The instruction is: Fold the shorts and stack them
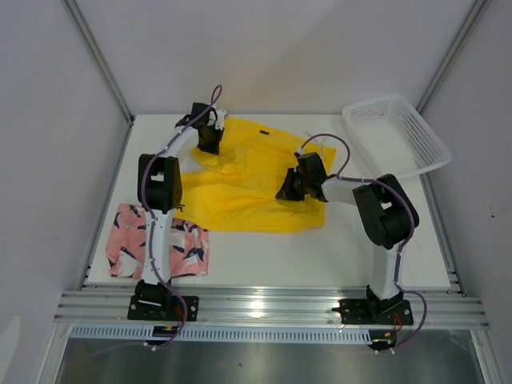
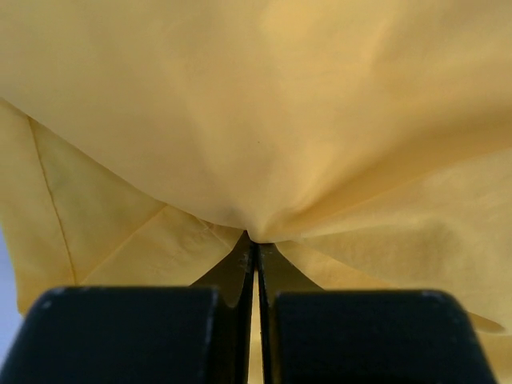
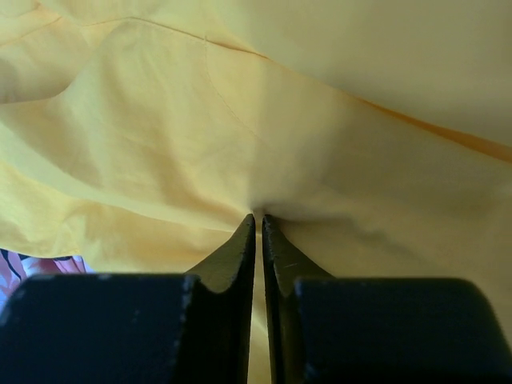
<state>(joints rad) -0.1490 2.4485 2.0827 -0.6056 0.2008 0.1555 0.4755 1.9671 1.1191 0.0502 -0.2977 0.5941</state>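
Gripping, left: my left gripper has its fingers pressed together on a pucker of the yellow shorts. The cloth gathers right at the tips.
Gripping, right: my right gripper is closed down to a thin slit, with a fold of the same yellow cloth drawn in at the tips.
Grip points: from overhead, the left one bites at the far left edge of the pair, and the right one at its right side.
Yellow pair: rumpled across the middle of the table, between my two arms.
Pink shorts: flat at the near left corner, with the left arm crossing above them. They lie close to the yellow hem, and I can't make out whether they touch it.
Basket: white mesh, at the far right corner, apart from both pairs.
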